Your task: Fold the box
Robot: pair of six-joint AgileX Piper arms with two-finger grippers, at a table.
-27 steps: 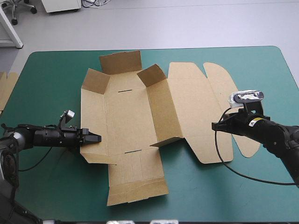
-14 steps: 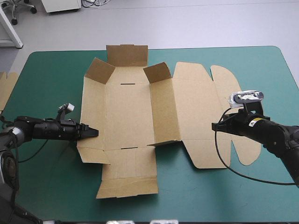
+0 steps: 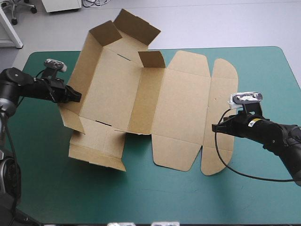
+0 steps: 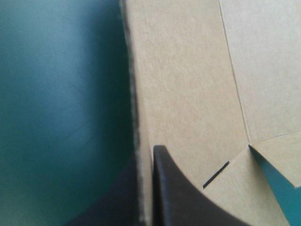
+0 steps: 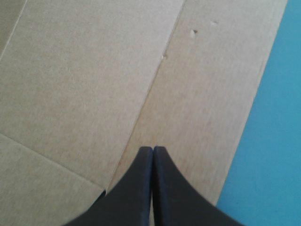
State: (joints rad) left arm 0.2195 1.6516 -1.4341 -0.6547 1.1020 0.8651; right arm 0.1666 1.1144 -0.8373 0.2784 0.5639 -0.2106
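My left fingers (image 3: 75, 95) clamp the box (image 3: 141, 94) by its left side, tipping that side up near the bench's (image 3: 263, 70) far left corner. My right fingers (image 3: 215, 127), pressed together, sit over the lid (image 3: 181, 108) (not touching it, I judge). Best to swing the raised side inward slowly, lid flat.

box (image 3: 178, 108) lay on table (image 3: 263, 188), left half tilted up
left gripper (image 3: 76, 95) gripped its left wall; right gripper (image 3: 214, 127) hovered above its right flap

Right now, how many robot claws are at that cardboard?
2. The left gripper clamps the raised left wall of the box; the right gripper, shut, is over the flat lid panel on the right. None seems hidden.
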